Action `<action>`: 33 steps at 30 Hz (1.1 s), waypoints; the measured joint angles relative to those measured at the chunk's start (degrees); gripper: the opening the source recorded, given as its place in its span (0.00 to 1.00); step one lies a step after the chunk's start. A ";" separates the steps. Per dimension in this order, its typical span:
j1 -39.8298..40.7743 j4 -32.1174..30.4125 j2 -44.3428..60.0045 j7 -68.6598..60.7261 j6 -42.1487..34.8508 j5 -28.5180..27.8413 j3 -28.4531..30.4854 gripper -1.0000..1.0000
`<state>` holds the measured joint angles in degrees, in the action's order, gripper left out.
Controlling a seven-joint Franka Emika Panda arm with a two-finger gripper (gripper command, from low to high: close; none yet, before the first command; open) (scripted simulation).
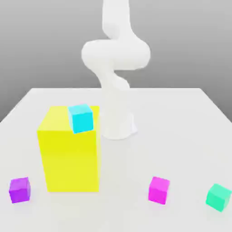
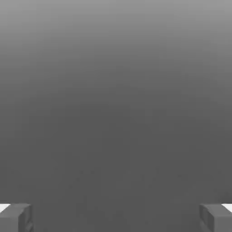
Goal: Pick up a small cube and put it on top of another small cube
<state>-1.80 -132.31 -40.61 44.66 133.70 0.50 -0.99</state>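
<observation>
The arm [image 1: 115, 68] rises from its base at the far middle of the white bench [image 1: 181, 136]. In the hand view the gripper [image 2: 116, 217] has its two fingers [image 2: 16, 217] standing at opposite edges of the picture, spread wide with nothing between them, so it is released and empty. Beyond the fingers there is just plain grey, with no cube between them or close beneath.

Four small cubes are on offer. A cyan cube [image 1: 81, 118] sits on the top of a tall yellow block [image 1: 70, 154], near the block's near corner on the exterior view's right, and it is turned a little against the block's edges. The other three rest on the bench along the near side: a purple cube [image 1: 19, 189] at the exterior view's left, just beside the yellow block; a magenta cube [image 1: 159, 189] to the right of the block; and a green cube [image 1: 219, 197] further right, near the magenta one but apart from it.

No cube is picked yet, so the task looks to be at its start. Every cube lies on the near side of the arm's base and lower than the raised hand, so the coming move is likely a reach outward and down. The magenta and green cubes, close together on open bench, look the easiest pair to stack.
</observation>
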 joint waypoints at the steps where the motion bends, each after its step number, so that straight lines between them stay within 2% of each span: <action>1: -0.75 -0.23 2.25 -0.50 0.83 0.21 -0.47 0.50; 9: -6.09 -1.94 18.96 -3.59 7.01 0.88 -4.75 0.50; 16: -10.05 -3.43 33.50 -4.72 12.37 -0.69 -9.43 0.50; 26: -18.67 -5.45 54.75 -2.55 19.78 -8.27 -12.29 0.50; 31: -22.55 -4.03 65.19 0.40 26.54 -12.86 -9.08 0.50; 32: -23.21 -3.65 66.94 0.92 27.89 -13.54 -8.30 0.00; 33: -23.21 -3.65 66.94 0.92 27.89 -13.54 -8.30 0.00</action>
<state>-25.01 -135.96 26.33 45.57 161.59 -13.04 -9.29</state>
